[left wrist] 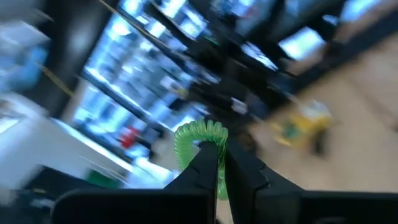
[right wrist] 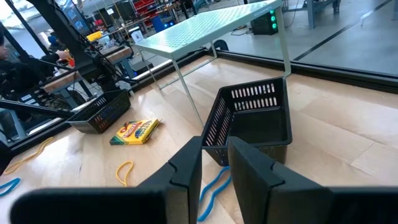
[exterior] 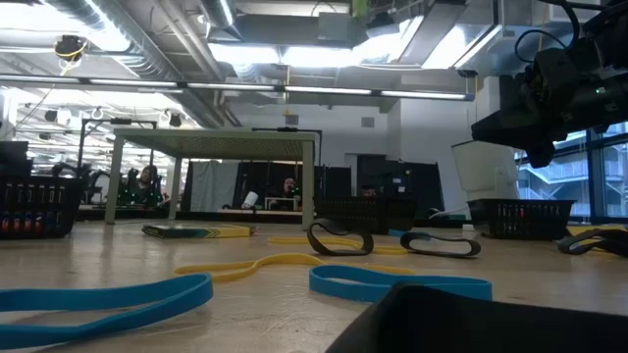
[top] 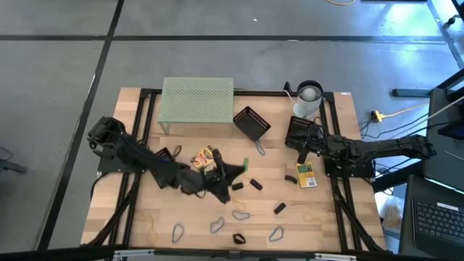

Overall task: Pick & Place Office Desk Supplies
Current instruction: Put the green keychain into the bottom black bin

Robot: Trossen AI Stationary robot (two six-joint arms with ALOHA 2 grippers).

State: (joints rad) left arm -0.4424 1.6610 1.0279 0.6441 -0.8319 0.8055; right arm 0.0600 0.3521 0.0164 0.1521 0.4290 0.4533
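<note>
High view, front edge: blue rubber loops [top: 177, 233] and thin tan rubber bands [top: 154, 233] lie scattered along the table's [top: 130, 196] near side, with a small black loop [top: 238, 238] among them.
Mid table: small black bands [top: 256, 185] lie loose right of centre, two of them close together.
Left gripper [top: 233, 172]: reached out over the table's middle, near a crayon box [top: 204, 158] that lies flat.
Left gripper, state: in the left wrist view its two fingers [left wrist: 207, 163] are clamped together on a green coiled loop [left wrist: 198, 140], which sticks up past the tips; in the high view a bit of green shows at the gripper's end.
Right gripper [top: 301, 150]: on the table's right side, just beyond a second crayon box [top: 307, 176] and beside a black mesh basket [top: 302, 127].
Right gripper, state: in the right wrist view its fingers [right wrist: 186, 163] stand slightly apart with a narrow gap between them and nothing held.
Right wrist view, ahead: a black mesh basket [right wrist: 252, 119], standing upright, a blue loop [right wrist: 214, 185] by it, a yellow band [right wrist: 124, 172] and a crayon box [right wrist: 135, 130] on the wood.
Far side: the pale green perforated stand [top: 198, 101] stands at the table's back, a black basket [top: 251, 122] just right of it, a white cup [top: 308, 98] at the back right.
Low view, nearest: blue loops [exterior: 98, 299] and a yellow band [exterior: 257, 264] lie flat on the wood.
</note>
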